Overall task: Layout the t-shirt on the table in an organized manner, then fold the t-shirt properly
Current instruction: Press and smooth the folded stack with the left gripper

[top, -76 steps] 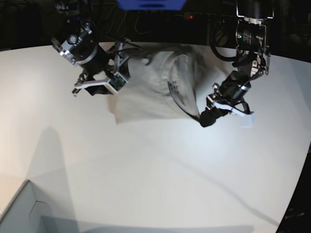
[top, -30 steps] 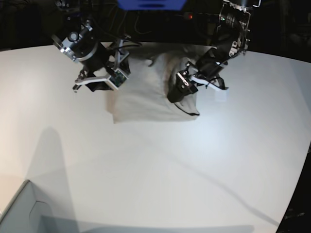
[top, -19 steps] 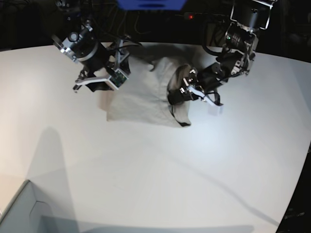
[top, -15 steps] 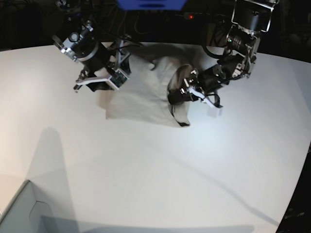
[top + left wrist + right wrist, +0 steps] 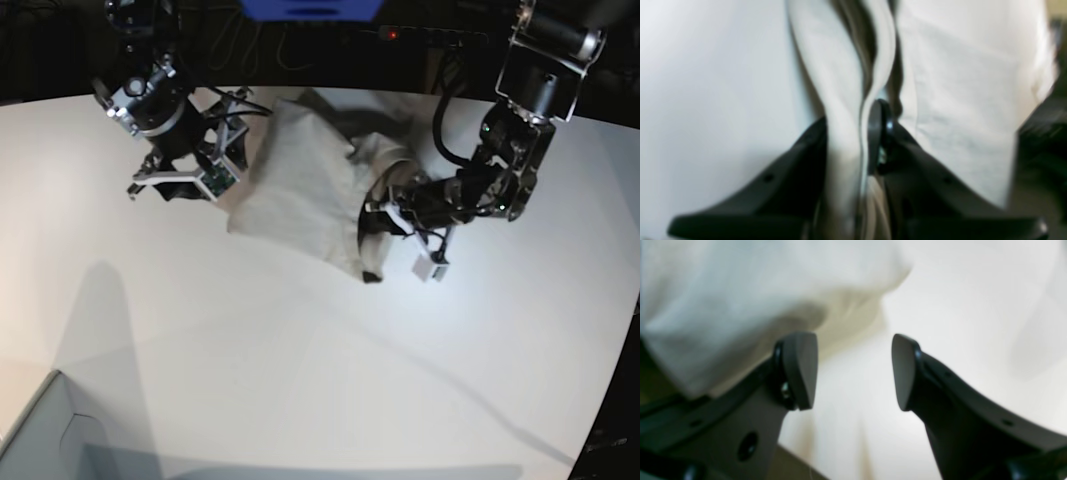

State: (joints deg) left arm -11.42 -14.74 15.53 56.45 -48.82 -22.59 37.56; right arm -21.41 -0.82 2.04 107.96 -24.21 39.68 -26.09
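The table is a broad, smooth white top with a curved far edge, and it fills nearly all of the base view; behind that edge the room is dark, with black cables, a blue shape at the top centre and a small red light just right of it. At the lower left corner of the view, the pale corner of a box juts in, and a soft grey shadow falls across the table's left side. At the upper left the right gripper hangs just beside the left edge of the t-shirt; its wrist view shows the two dark fingers well apart with nothing between them, cloth bulging at the upper left and bare table beyond. The t-shirt lies in the far middle of the table, between the two arms: a plain light grey-beige garment, not spread flat but bunched, with a fairly smooth panel on its left part and heaped folds and dark creases toward its right and far side. Its right edge is lifted and hangs down in a narrow flap. There the left gripper has its black fingers pressed together on a fold of the t-shirt; the left wrist view, blurred, shows a pale band of cloth running up between the two fingers. A white tab on the left gripper hangs close above the table.
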